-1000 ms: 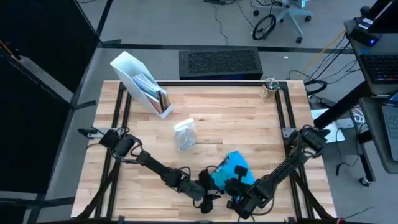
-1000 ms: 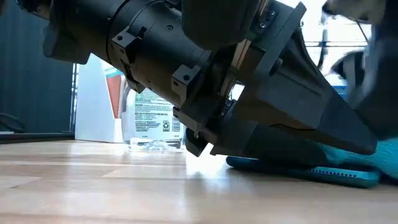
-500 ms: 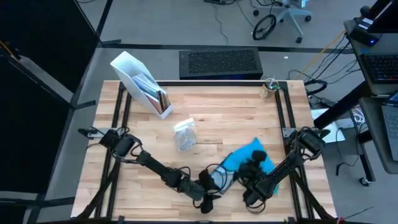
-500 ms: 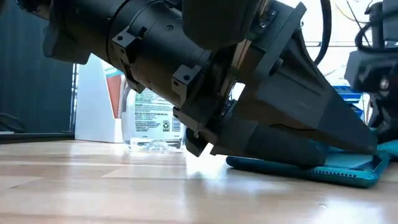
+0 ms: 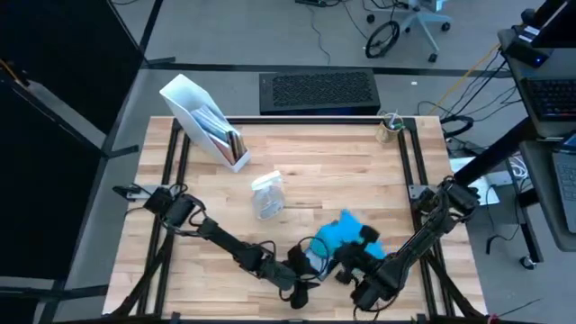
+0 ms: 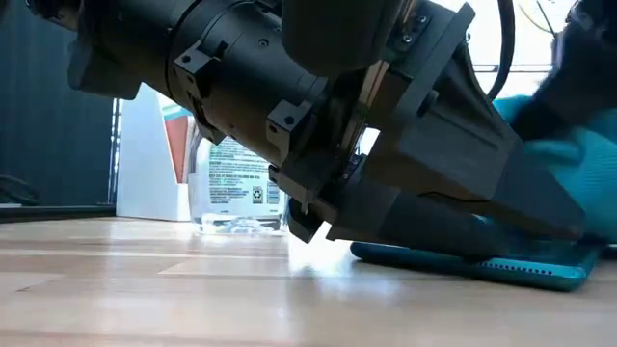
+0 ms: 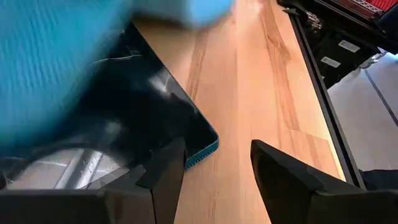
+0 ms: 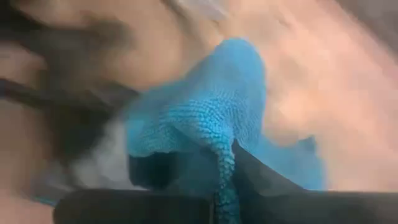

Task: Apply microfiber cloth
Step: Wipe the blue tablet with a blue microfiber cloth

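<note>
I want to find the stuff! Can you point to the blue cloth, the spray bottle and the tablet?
Blue cloth [image 5: 340, 233]: high view, on its bunched middle.
Spray bottle [image 5: 267, 195]: high view, on its clear body.
Tablet [image 7: 130, 124]: left wrist view, on its dark shiny face near the corner.

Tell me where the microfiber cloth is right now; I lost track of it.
In the high view the microfiber cloth sits near the table's front edge, right of centre, bunched in the right gripper over the tablet, with the left gripper alongside.
</note>
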`<state>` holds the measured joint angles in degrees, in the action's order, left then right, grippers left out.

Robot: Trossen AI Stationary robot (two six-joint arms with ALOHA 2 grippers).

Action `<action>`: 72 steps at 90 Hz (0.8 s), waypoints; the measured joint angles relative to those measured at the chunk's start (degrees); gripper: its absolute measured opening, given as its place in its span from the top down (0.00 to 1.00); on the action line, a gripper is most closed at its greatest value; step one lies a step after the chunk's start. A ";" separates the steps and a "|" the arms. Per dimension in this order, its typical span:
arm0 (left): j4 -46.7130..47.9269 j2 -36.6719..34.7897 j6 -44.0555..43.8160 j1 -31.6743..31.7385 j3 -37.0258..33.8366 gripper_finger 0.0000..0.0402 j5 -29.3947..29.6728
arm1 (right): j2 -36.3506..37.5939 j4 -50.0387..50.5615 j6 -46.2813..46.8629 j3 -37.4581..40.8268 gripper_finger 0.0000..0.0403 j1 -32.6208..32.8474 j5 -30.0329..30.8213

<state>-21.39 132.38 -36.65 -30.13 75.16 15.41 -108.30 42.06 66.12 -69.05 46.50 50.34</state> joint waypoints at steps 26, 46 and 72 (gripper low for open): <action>-0.66 0.02 -0.04 0.00 -0.07 0.56 -0.12 | -3.87 -20.91 -17.34 1.70 1.00 -4.82 -1.09; -0.76 0.02 0.25 0.00 -0.15 0.56 -0.12 | -9.50 -21.15 -17.30 1.61 1.00 -8.30 -5.15; -0.80 0.04 0.07 0.09 -0.11 0.56 -0.12 | -11.19 -1.41 -13.60 1.20 1.00 -7.61 -3.39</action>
<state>-22.19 132.42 -36.58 -30.04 75.05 15.28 -119.49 40.64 52.52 -67.85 38.89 46.95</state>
